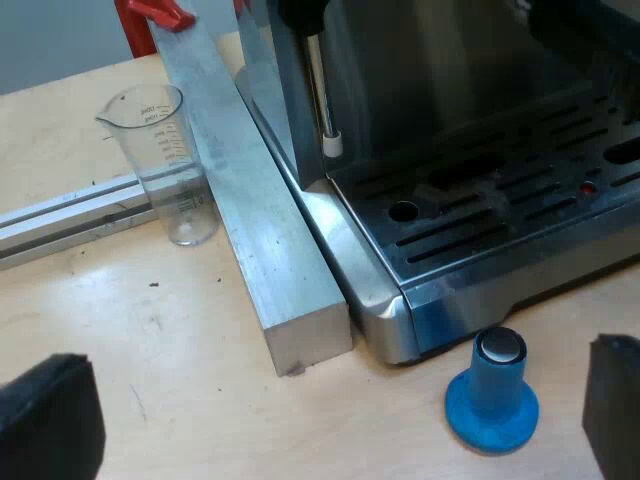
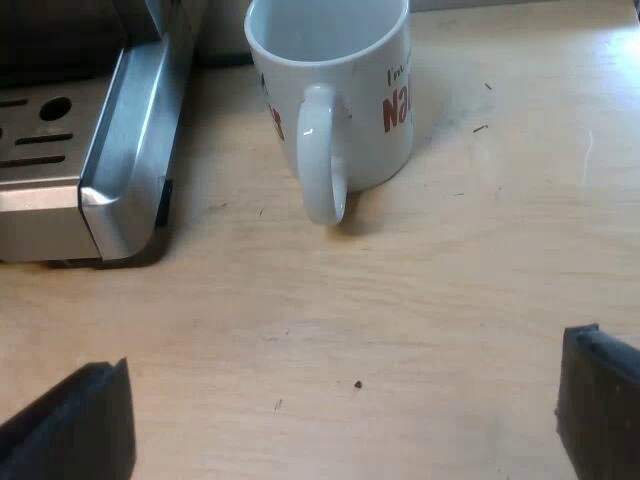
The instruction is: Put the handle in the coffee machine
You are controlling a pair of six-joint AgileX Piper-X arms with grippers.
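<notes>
left gripper (image 1: 330, 410) wide open, empty, by the blue round-footed tamper (image 1: 492, 395) at the steel espresso machine (image 1: 480, 215) front corner | right gripper (image 2: 335, 410) wide open, empty, near the white ceramic mug (image 2: 370, 140) | risk: a careless swing probably knocks the tamper or mug over

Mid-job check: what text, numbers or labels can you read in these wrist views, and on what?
"Na": big red letters on the white mug, the rest curves out of sight.
"I'm": small dark print above that, the rest cut off.
Measuring glass: scale marks and figures, too small to read.
Espresso machine, blue tamper: no lettering seen.
</notes>
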